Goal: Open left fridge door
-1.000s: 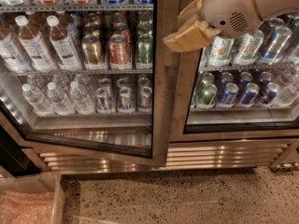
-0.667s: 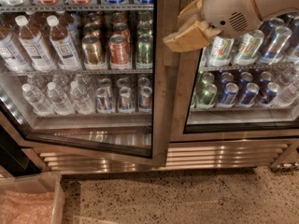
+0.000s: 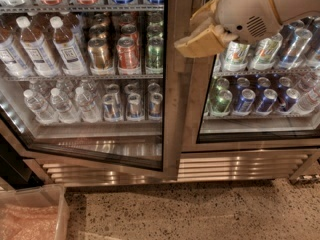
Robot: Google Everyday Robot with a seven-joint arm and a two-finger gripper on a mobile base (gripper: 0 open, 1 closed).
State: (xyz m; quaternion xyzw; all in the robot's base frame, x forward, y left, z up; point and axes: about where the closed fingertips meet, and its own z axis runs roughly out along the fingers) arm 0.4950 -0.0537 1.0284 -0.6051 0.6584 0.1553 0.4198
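The gripper [image 3: 199, 34] is found unmoved since a second ago, set high against the steel upright between the doors; its grip cannot be told. The arm [image 3: 260, 9] is extended from the upper right. The left fridge door [image 3: 171, 134] is seen ajar on the fridge [image 3: 240, 165], above a speckled floor [image 3: 200, 209].

Whether the gripper's grip has changed between the earlier pictures and now cannot be told. The end effector [image 3: 192, 31] is at the same spot as a second ago, high on the upright steel frame at the free edge of the left fridge door [image 3: 172, 109], with no shift up, down or sideways. The door stands ajar by the same amount as before, its lower free corner swung out in front of the grille of the fridge [image 3: 240, 164] and no further than earlier.
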